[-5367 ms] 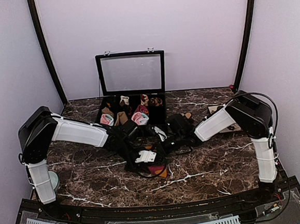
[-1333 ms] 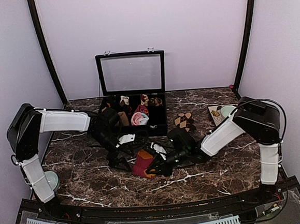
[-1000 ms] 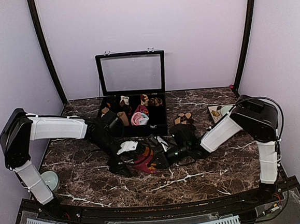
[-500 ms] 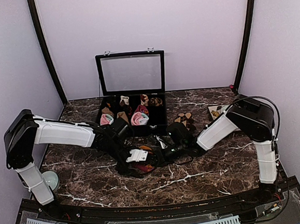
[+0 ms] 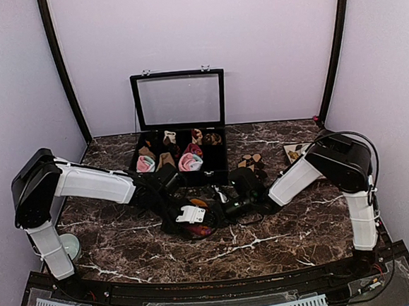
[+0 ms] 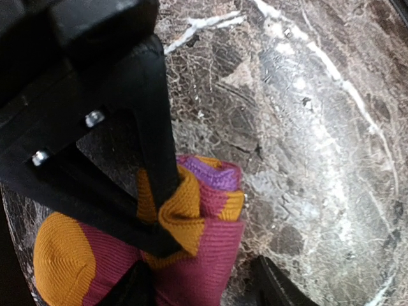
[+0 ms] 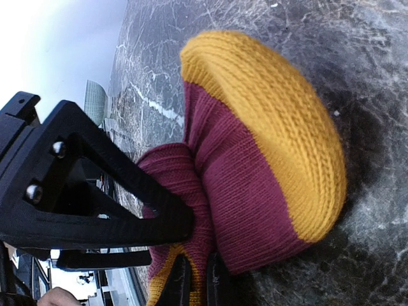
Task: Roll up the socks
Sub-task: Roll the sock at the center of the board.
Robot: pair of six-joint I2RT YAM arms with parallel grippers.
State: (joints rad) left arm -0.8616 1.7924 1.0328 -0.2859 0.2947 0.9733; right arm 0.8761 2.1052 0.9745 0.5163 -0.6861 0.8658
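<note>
You have the magenta sock (image 5: 199,230) bunched into a thick, doubled-over wad near the middle of the table (image 5: 303,237). Its orange toe (image 7: 274,115) bulges round at one end. At the other end, orange and purple stripes (image 6: 217,173) show at the folded edge. The brown-and-beige diamond pair (image 5: 251,163) lies flat and unrolled, well apart, farther back on your right.

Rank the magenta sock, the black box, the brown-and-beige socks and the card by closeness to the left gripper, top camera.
From the left gripper:
1. magenta sock, between its fingers.
2. black box, just behind it.
3. brown-and-beige socks, back right.
4. card, far right.
</note>
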